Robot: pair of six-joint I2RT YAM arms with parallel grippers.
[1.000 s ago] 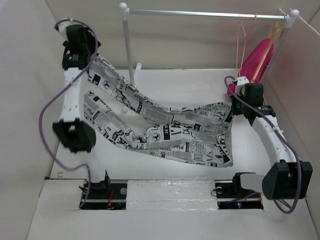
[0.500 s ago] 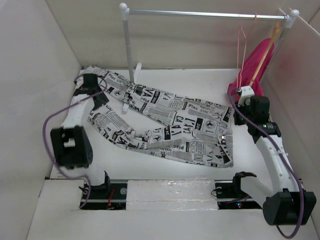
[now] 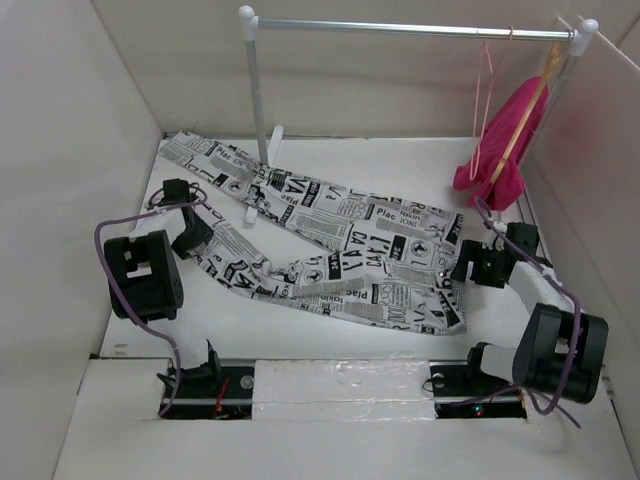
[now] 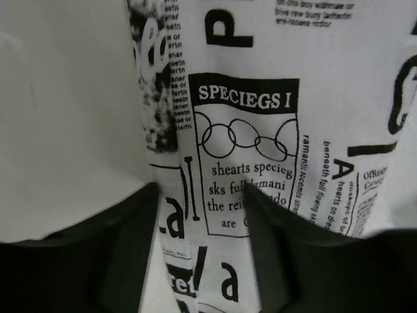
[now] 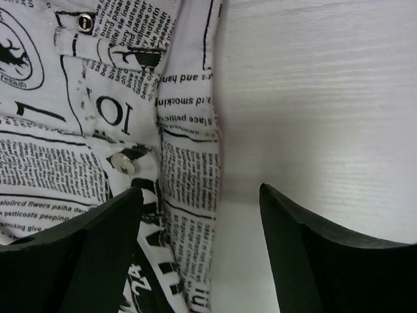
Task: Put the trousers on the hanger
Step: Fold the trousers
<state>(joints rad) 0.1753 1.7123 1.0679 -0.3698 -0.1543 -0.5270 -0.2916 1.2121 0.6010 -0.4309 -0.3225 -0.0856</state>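
The long white newspaper-print cloth trousers say "SPECIEGS I". They lie flat on the white tabletop mid-frame now, not lifted as before. My left hand and right hand are open.

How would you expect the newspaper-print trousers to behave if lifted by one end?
Probably floppy: the trousers lie flat on the table with soft wrinkles, so they would likely drape and sag. Likely light, being thin cloth. The long legs may trail and drag.
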